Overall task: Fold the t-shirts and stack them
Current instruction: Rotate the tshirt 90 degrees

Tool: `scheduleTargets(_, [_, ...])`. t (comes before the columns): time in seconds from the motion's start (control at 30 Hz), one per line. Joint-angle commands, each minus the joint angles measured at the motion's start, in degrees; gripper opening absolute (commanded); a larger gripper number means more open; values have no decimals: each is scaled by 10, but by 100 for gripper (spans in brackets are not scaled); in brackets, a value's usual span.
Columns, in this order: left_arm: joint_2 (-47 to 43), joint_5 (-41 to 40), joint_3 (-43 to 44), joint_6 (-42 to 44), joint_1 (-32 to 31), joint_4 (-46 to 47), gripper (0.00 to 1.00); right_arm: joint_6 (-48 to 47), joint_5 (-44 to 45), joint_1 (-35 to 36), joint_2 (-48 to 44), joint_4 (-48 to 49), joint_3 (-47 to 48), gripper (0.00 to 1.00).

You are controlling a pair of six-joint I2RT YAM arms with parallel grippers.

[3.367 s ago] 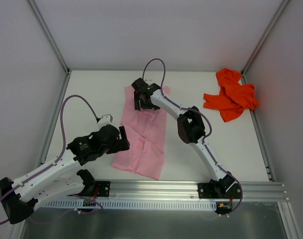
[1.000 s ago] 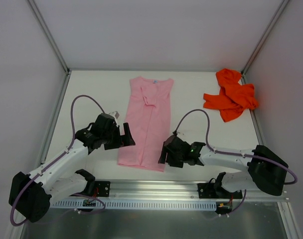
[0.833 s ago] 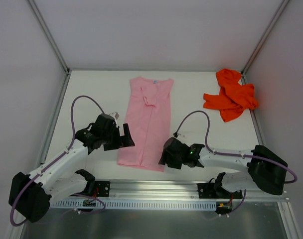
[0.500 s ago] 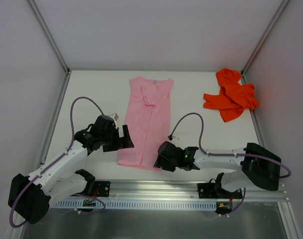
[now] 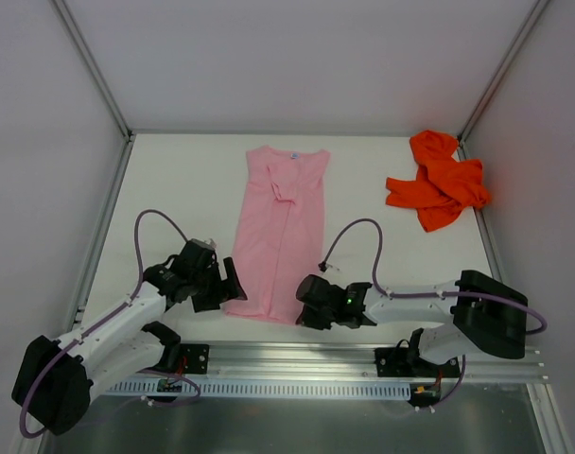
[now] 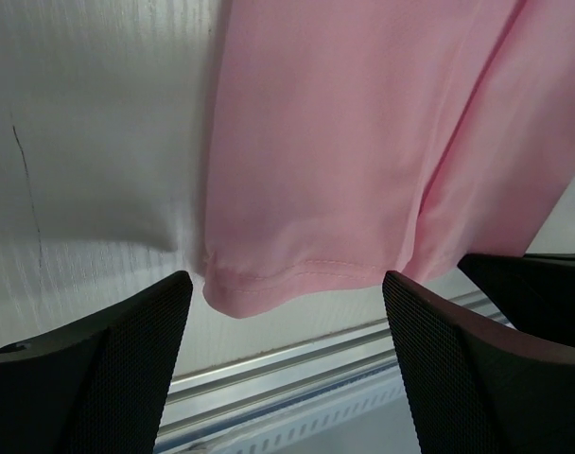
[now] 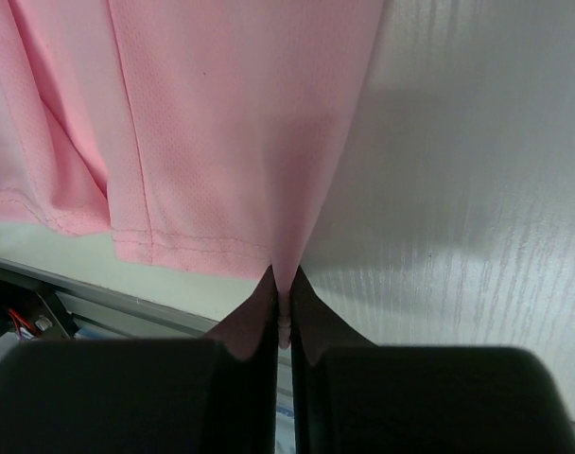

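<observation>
The light pink t-shirt (image 5: 280,227) lies as a long narrow strip down the middle of the table, collar at the far end. My right gripper (image 5: 304,305) is shut on the near right corner of its hem (image 7: 286,279), the pink cloth pinched between the fingers. At the near left corner of the hem (image 6: 245,293) my left gripper (image 5: 233,286) stands open, one finger on each side of the corner, touching nothing. The bright orange t-shirt (image 5: 439,180) lies crumpled at the far right.
A metal rail (image 5: 363,355) runs along the near edge of the table just behind both grippers. White walls with metal posts (image 5: 94,71) close in the left, right and back.
My right gripper slid toward the near edge to the shirt's near right corner and closed on it. My left gripper dropped toward the near left corner and narrowed slightly. Both shirts stayed in place.
</observation>
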Motion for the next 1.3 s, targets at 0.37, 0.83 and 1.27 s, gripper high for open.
scheduleTargets(0.37, [21, 38, -74, -93, -39, 123, 75, -50, 50, -5, -33, -169, -37, 2])
scheduleTargets(0.83, [-11, -53, -86, -195, -107, 69, 73, -128, 12, -76, -33, -158, -64, 2])
scheduleTargets(1.27, [19, -95, -91, -274, -160, 54, 59, -151, 9, -120, -77, -171, -90, 2])
